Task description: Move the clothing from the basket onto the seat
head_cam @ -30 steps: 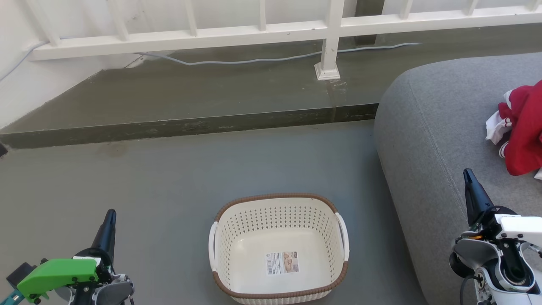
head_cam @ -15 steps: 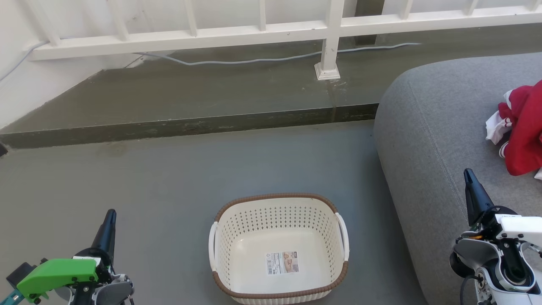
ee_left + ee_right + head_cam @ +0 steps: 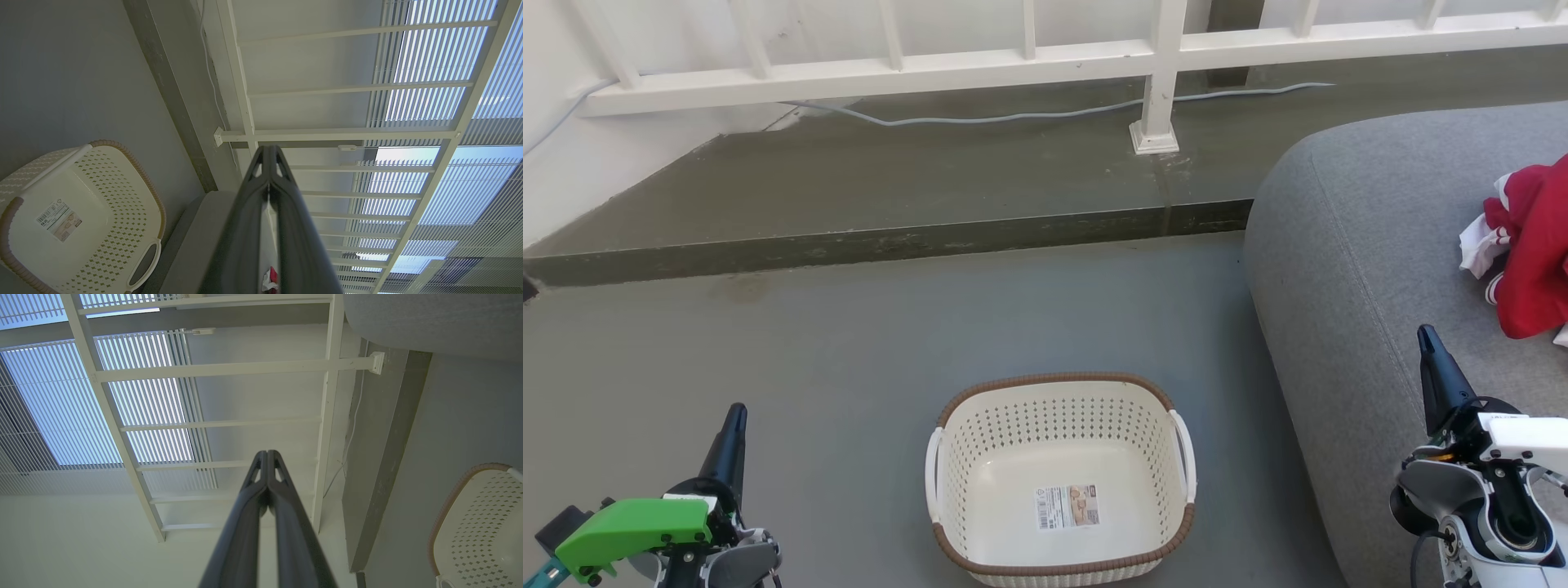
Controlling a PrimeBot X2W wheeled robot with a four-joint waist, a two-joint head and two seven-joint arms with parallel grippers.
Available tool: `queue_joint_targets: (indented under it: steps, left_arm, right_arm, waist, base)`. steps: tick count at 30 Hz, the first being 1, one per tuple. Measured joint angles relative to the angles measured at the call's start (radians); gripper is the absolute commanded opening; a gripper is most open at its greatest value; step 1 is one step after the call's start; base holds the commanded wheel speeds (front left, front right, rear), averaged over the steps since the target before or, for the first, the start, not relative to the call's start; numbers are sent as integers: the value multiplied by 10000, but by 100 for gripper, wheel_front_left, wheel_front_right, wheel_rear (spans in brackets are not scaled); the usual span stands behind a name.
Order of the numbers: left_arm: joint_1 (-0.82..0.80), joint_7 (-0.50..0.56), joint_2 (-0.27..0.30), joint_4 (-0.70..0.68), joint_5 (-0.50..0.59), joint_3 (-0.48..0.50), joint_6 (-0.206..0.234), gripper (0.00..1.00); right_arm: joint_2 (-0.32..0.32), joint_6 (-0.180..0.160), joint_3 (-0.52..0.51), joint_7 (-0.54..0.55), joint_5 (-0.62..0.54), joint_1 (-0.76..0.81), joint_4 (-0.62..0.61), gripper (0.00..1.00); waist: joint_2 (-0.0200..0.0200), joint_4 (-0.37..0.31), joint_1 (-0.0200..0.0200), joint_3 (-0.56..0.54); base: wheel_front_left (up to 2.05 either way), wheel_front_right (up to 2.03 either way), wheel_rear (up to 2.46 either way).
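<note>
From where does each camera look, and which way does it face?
Head view: from the head, forward and down at the floor; basket, seat with clothing; left gripper and right gripper at the bottom corners.
Left wrist view: along the shut left gripper toward the white railing; basket lower left.
Right wrist view: along the shut right gripper toward the white railing; basket lower right.
Shared: all three show the basket and white railing.

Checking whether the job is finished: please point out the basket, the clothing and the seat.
basket [image 3: 1054, 379], head view, brown back rim.
clothing [image 3: 1539, 261], head view, red fabric near the right edge.
seat [image 3: 1347, 269], head view, bare grey cushion surface.
</note>
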Motion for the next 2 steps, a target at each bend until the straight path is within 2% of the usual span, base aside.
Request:
queue_joint_targets:
  steps: [2]
  left_arm:
    - [-1, 2, -2, 2, 0, 2, -2, 0]
  right_arm:
    - [0, 0, 0, 0, 0, 0, 0, 0]
  waist:
    - [0, 0, 0, 0]
  base:
    - [0, 0, 0]
